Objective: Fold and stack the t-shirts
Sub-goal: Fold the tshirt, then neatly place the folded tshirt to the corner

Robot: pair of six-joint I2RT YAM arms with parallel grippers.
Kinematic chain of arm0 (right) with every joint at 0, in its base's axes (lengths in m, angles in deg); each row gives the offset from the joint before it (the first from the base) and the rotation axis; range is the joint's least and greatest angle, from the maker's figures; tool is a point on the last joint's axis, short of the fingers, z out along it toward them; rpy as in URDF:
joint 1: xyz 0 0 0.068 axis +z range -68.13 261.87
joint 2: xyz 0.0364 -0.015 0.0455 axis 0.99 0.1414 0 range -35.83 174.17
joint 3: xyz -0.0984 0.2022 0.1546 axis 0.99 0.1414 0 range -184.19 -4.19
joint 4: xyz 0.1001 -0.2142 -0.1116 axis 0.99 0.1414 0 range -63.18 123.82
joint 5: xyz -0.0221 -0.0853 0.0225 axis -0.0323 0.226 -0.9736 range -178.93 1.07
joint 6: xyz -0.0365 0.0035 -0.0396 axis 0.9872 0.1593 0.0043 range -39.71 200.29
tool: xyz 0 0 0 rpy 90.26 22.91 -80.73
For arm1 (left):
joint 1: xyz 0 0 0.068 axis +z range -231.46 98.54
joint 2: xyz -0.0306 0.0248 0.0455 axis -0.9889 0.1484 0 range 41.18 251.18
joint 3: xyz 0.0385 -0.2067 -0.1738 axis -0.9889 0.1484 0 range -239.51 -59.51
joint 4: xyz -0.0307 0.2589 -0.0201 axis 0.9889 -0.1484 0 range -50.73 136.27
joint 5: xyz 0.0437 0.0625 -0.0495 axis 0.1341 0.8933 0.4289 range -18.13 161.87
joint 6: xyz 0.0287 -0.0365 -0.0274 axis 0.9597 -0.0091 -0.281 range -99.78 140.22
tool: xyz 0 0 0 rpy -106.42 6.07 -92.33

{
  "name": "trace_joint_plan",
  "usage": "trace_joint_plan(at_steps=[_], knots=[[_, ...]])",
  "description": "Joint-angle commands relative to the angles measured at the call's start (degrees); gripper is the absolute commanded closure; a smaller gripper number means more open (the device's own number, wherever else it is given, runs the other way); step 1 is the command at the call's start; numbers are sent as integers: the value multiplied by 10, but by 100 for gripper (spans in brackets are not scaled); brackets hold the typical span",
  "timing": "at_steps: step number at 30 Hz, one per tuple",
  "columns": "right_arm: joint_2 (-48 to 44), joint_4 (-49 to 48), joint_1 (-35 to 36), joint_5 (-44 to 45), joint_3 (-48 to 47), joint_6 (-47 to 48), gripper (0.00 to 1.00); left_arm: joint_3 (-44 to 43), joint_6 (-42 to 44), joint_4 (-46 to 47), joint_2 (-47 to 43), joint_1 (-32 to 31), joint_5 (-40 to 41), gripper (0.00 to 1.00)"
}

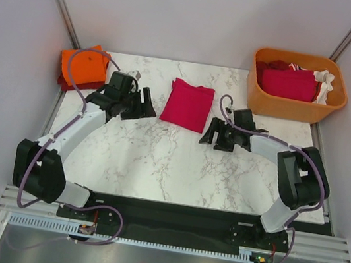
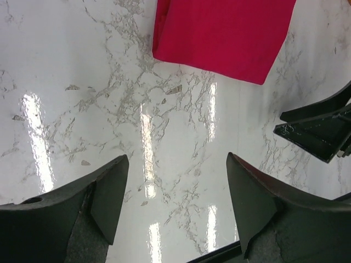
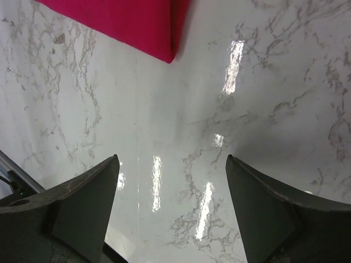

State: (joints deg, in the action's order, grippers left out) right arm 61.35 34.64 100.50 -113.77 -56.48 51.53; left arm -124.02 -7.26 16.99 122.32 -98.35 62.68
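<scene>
While both arms hang low over the marble worktop [image 1: 157, 162], we see the folded crimson-pink t-shirt [image 1: 190, 104] lying flat between them, touched by neither. Our left pincer [image 1: 146, 105] and right pincer [image 1: 211, 133] gape wide, holding nothing. A folded orange t-shirt [image 1: 85, 62] rests on a dark red t-shirt [image 1: 69, 83] at the far left corner.

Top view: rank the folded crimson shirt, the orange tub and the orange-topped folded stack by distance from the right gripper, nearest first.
From the right gripper:
1. Folded crimson shirt, just to its left, mid-table.
2. Orange tub, far right corner.
3. Orange-topped stack, far left corner.
</scene>
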Motion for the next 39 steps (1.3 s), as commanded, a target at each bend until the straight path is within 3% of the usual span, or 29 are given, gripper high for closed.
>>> trace_joint_plan(at_steps=[1,8,14,17,18,21,22,29,30,32,33,34,35,37,38,39], knots=[[16,-40,3,33,-27,11,13,15,31,-10,-30,0,-7,20],[119,-74,2,47,-89,-9,14,39,31,-15,-50,0,-14,20],[185,-119,1,47,-114,-40,28,40,36,-16,-50,0,-11,20],[196,-141,8,34,-110,-50,44,34,31,-15,-38,1,-8,20],[206,-141,16,30,-112,-47,63,32,30,-14,-32,2,-8,20],[209,-144,28,12,-101,-44,95,7,28,-4,11,11,-9,20],[204,-150,29,13,-78,-43,100,-6,28,-3,28,16,-14,18],[65,-81,25,84,32,-7,100,-143,29,4,199,31,-32,17],[56,-64,25,84,39,1,100,-148,42,77,230,31,-136,9],[36,-12,25,102,47,15,100,-146,35,118,253,28,-195,10],[32,8,25,119,47,16,90,-142,32,127,270,25,-205,10],[23,44,25,164,45,16,68,-128,31,128,277,20,-213,10],[17,59,25,190,42,13,33,-121,31,128,282,14,-213,10],[2,84,25,239,39,10,11,-96,31,128,292,-12,-213,10],[-10,89,24,262,36,10,5,-90,24,196,295,-20,-183,9],[-15,95,23,263,33,13,4,-82,19,209,299,-30,-175,9]])
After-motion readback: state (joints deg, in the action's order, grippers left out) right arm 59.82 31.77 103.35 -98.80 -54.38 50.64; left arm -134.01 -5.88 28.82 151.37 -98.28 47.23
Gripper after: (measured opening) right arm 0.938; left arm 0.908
